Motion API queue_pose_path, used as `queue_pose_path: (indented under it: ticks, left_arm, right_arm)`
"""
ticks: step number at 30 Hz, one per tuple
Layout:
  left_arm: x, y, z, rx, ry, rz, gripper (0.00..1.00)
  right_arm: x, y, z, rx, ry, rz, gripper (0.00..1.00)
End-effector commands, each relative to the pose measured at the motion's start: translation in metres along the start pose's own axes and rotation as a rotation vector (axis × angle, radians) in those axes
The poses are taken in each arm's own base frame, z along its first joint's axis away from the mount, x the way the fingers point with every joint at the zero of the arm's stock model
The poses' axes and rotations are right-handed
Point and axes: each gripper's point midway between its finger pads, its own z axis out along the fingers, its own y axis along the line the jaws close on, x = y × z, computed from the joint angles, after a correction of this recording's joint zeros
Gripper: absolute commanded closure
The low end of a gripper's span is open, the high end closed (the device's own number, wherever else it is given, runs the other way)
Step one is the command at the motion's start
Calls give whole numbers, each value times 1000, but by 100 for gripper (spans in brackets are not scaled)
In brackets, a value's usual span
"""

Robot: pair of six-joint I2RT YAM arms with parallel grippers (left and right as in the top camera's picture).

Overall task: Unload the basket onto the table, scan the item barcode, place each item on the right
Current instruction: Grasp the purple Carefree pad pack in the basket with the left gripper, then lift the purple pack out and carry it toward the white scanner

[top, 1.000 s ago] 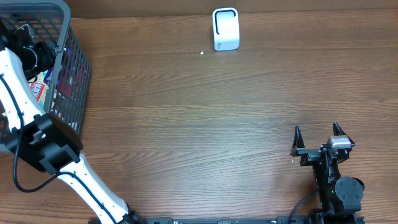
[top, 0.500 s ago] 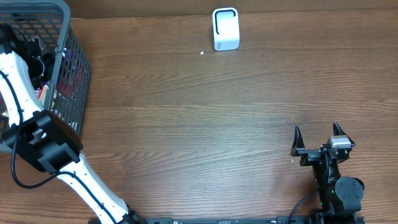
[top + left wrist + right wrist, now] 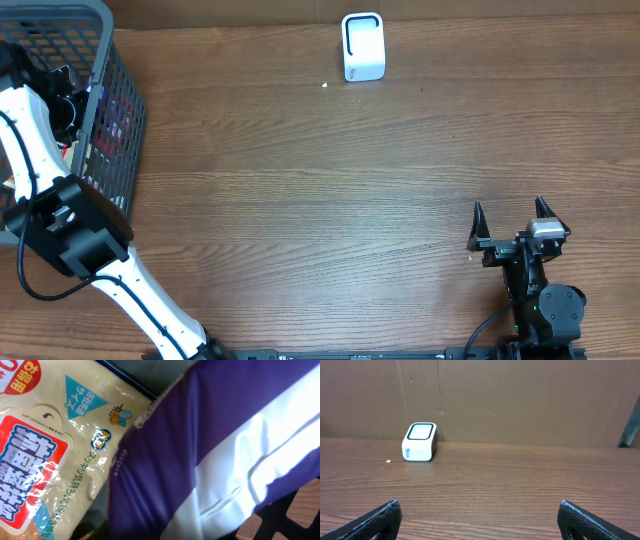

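Observation:
My left arm reaches down into the grey wire basket (image 3: 118,160) at the table's left edge, and the left gripper (image 3: 62,92) is buried among the items there. The left wrist view is filled by a purple and white bag (image 3: 210,455) pressed very close to the camera. A beige pack of wipes with red and blue print lies beside it. The left fingers are hidden, so whether they hold anything cannot be told. The white barcode scanner (image 3: 363,46) (image 3: 419,441) stands at the table's far edge. My right gripper (image 3: 510,212) (image 3: 480,512) rests open and empty at the front right.
The basket's tall mesh walls enclose my left wrist. A small white speck (image 3: 325,85) lies on the wooden table (image 3: 320,200) near the scanner. A brown cardboard wall (image 3: 520,400) backs the table behind the scanner.
My left wrist has sunk a little deeper into the basket and shifted slightly right, covering the red and white packet seen earlier. The right arm has not moved.

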Motion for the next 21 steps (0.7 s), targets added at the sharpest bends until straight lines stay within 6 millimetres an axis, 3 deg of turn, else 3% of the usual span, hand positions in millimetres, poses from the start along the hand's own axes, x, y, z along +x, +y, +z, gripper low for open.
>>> queue_pose_path:
  ticks: [1,2,11,17,21]
  left_arm:
    - [-9,-1,-12,-5,-30,-37,91]
    - [-12,-1,-19,-7,-45,-46,96]
    - [-52,-10,-112,-18,-258,-98,96]
    - [-65,-20,-190,-11,-442,-145,96]
    - [-63,-31,-257,16,-590,-221,96]
  right_arm:
    - [1,-1,0,7,-6,5,0]
    - [1,-1,0,7,-6,5,0]
    - [1,-1,0,7,-6,5,0]
    - [1,-1,0,7,-6,5,0]
    - [1,-1,0,7,-6,5,0]
